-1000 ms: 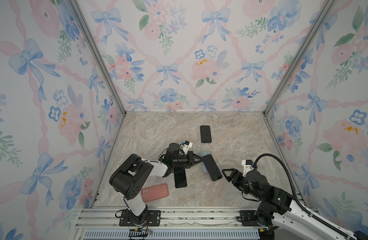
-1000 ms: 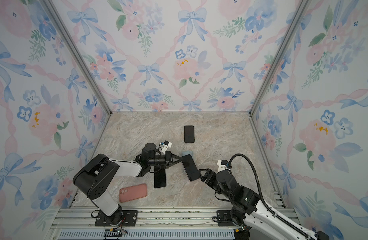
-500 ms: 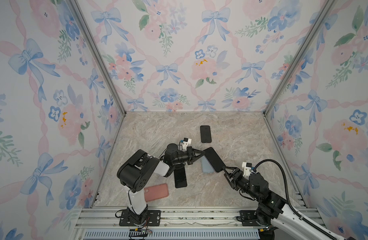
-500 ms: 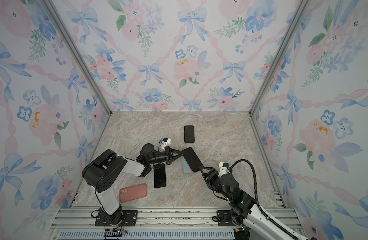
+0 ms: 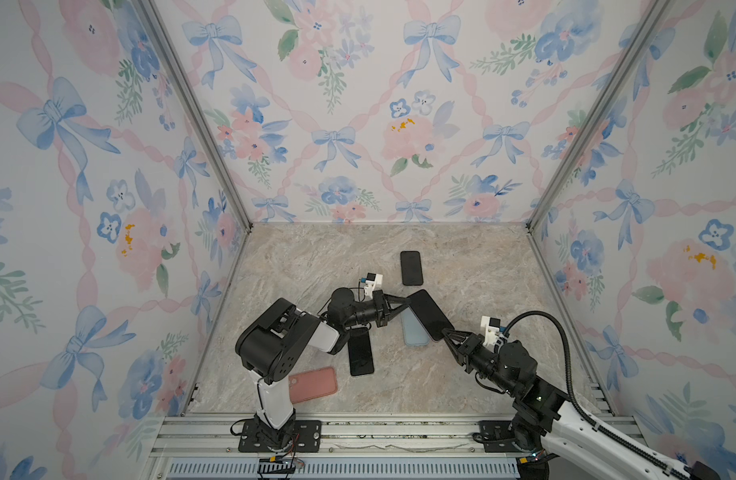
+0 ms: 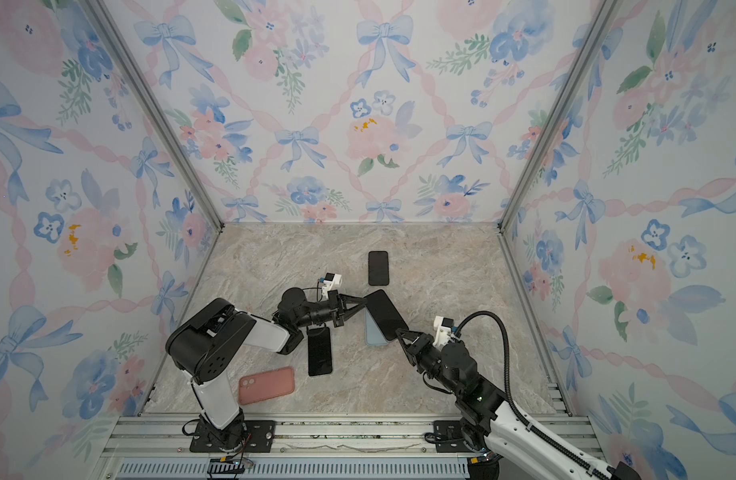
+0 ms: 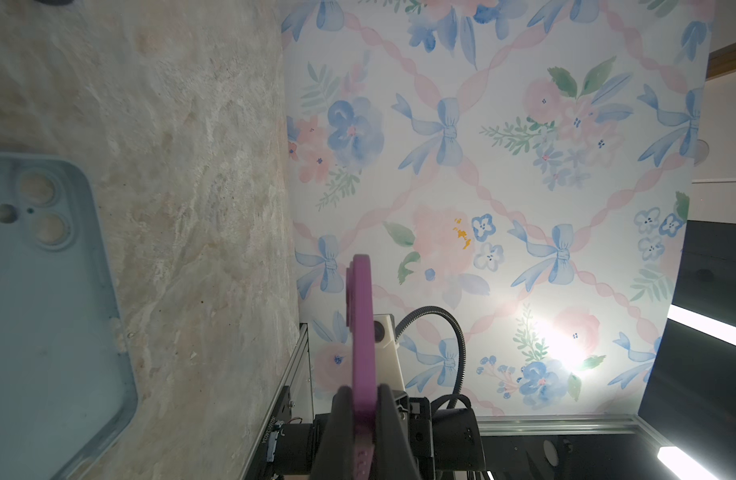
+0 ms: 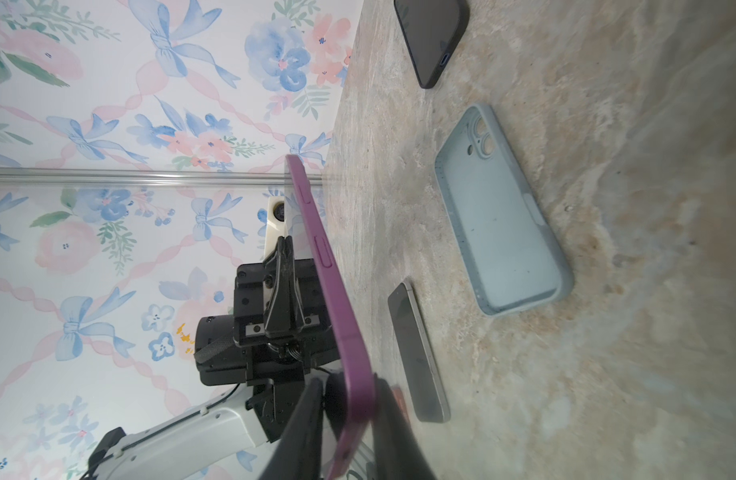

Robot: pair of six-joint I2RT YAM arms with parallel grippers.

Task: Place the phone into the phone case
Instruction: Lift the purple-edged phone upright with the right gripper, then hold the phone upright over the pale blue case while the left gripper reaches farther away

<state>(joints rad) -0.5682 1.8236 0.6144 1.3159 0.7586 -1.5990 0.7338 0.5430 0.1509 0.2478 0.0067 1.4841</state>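
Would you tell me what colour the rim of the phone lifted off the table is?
The phone rim is purple, clearest in the right wrist view.

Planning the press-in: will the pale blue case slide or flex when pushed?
Lying flat and unheld on the smooth stone-look table, the blue case probably slides easily. Its thin raised rim looks soft, so it likely flexes.

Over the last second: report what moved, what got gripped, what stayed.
The right gripper reached in and began closing its jaws on the near end of the purple phone. The left gripper, still clamped, shifted it toward the back wall, uncovering more blue case. The loose phones and pink case stayed.
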